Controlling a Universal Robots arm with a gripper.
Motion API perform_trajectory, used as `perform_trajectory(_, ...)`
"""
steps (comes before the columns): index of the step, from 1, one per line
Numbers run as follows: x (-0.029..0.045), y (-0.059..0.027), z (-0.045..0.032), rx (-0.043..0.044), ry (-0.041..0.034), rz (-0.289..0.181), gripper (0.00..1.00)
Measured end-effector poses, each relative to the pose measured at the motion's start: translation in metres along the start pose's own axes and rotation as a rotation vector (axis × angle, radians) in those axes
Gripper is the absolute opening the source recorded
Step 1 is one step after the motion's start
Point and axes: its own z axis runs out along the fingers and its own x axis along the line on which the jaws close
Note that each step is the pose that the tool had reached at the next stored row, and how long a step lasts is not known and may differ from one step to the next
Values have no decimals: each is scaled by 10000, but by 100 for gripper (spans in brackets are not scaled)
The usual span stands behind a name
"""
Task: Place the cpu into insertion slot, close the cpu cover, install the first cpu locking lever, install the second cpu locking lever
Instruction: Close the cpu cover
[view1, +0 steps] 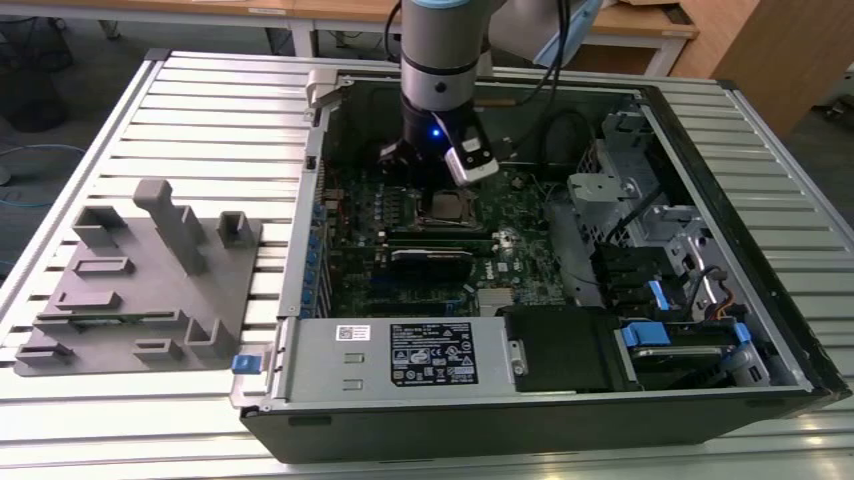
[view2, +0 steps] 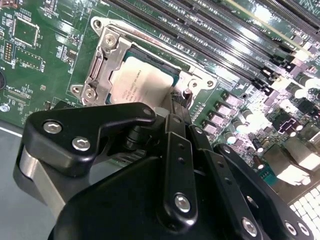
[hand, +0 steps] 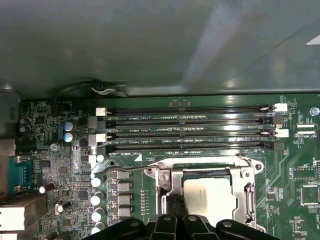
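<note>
Now your gripper (view2: 176, 102), closed with nothing visible in it, sits at the cpu cover (view2: 105, 52) rim, the seated cpu (view1: 450, 207) just below it mid-frame in the exterior view.

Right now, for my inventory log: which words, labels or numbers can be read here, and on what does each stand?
No text here can be quoted with confidence.
Black label on the metal box: print too small.
White sticker beside it: too small.
Chip top: engraving too faint.
Circuit board, white lettering by the memory slots: too small.
</note>
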Motion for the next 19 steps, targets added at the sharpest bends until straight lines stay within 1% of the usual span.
perform_trajectory(2, 1, -1, 16, 0, 0, -1, 11)
perform_trajectory(7, 3, -1, 19, 2, 1, 1, 11)
perform_trajectory(9, 15, -2, 25, 0, -5, -1, 11)
perform_trajectory(11, 34, -2, 26, 1, -22, 0, 11)
perform_trajectory(15, 41, -3, 27, -2, -37, -2, 11)
perform_trajectory(19, 56, -5, 42, 2, -71, -3, 11)
